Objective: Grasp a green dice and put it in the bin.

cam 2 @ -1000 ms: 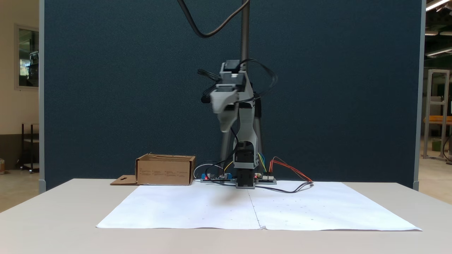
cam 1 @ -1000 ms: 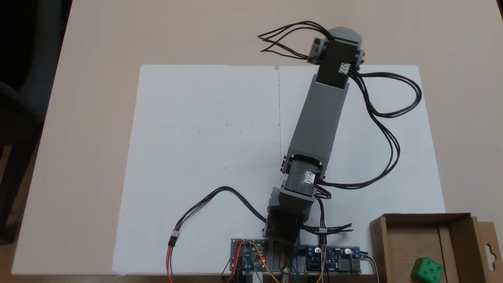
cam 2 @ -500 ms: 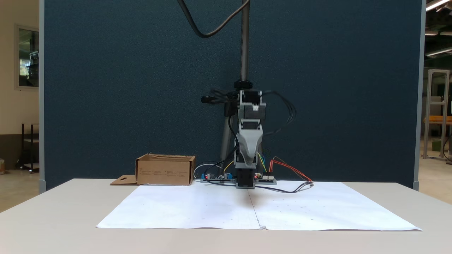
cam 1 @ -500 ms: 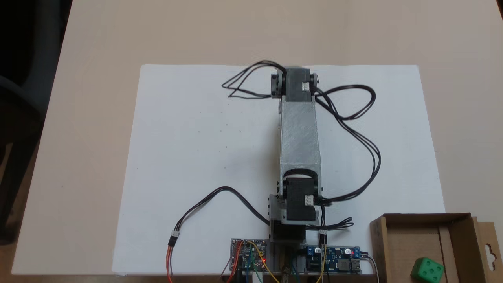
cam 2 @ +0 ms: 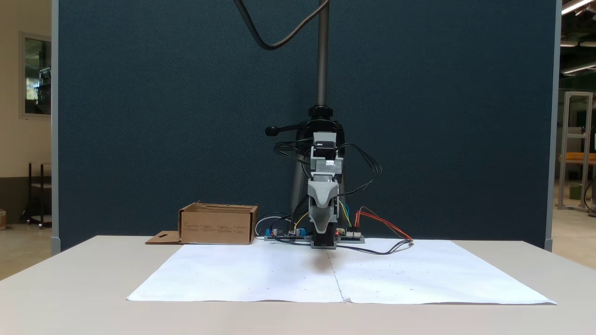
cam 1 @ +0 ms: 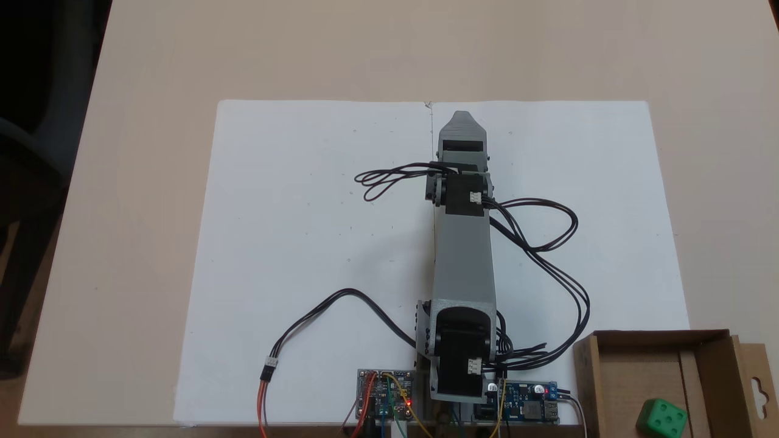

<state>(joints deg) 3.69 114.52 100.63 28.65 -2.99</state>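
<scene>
— Fixed views both: where is the green dice (cam 1: 661,418)?

— Inside the cardboard bin (cam 1: 586,380), well apart from my gripper (cam 1: 461,115). I hang empty over the white paper (cam 1: 304,201); jaws' state, I cannot tell.

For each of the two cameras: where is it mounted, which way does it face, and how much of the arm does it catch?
One fixed view: above the table, looking straight down; whole arm over the white paper, green dice in the bin.
Other fixed view: low at the table's far edge, facing the arm head-on, claw pointing toward it.
Shared: arm, paper, bin, circuit boards.
</scene>
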